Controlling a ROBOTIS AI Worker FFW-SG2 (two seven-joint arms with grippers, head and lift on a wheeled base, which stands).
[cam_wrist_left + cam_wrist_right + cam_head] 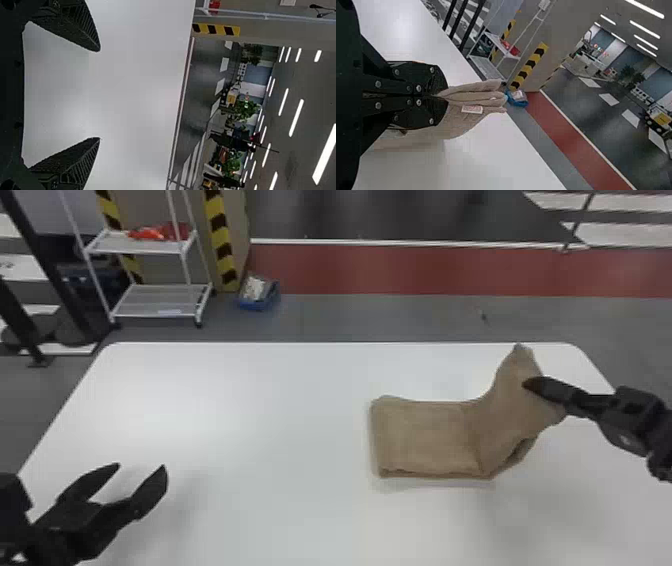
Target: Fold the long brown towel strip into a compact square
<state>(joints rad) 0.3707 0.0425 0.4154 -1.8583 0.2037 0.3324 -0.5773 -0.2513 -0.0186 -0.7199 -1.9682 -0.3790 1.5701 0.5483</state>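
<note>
Left black two-fingered gripper (141,465) is hovering over white table (275,390), fingers standing wide apart. Right black gripper (526,384) is pinching lifted end of brown cloth towel strip (425,435); rest is lying on table to gripper's left.

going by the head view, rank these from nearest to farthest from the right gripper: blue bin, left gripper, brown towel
1. Brown towel: in the right gripper's grip, right side of the table.
2. Left gripper: across the table, near left.
3. Blue bin: on the floor beyond the table's far edge, left of centre.
</note>
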